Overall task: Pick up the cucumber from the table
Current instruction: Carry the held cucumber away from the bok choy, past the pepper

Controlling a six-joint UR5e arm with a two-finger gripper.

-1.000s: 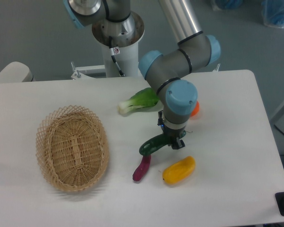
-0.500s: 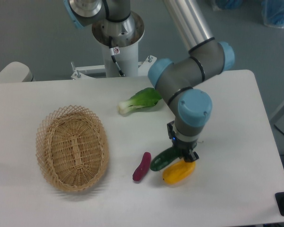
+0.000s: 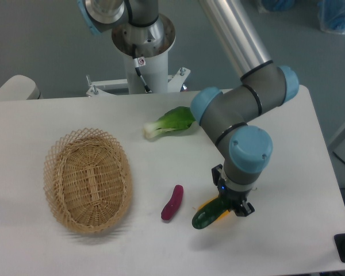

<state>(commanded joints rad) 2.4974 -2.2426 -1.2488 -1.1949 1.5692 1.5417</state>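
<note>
Since the earlier frames our arm has swung toward the near right part of the table (image 3: pixel 287 172), carrying the cucumber (image 3: pixel 210 214) with it; the cucumber, which lay just above the purple sweet potato (image 3: pixel 172 202) a second ago, now sits well to the right of it; the orange item once visible by the wrist is no longer seen. We hold the gripper (image 3: pixel 233 204) pointing down, its fingers clenched on the right-hand end of the cucumber; the jaws themselves are mostly hidden under the wrist, but the dark green body sticks out from between them toward the lower left, tilted, with its free end lowest. A sliver of the yellow vegetable (image 3: pixel 206 204) shows just behind the cucumber, mostly covered by it; whether the two touch we cannot tell. We see the bok choy (image 3: pixel 171 122) lying further back, partly behind our elbow joint; the oval wicker basket (image 3: pixel 87 179) rests on the left side of the table, well apart from the gripper.
</note>
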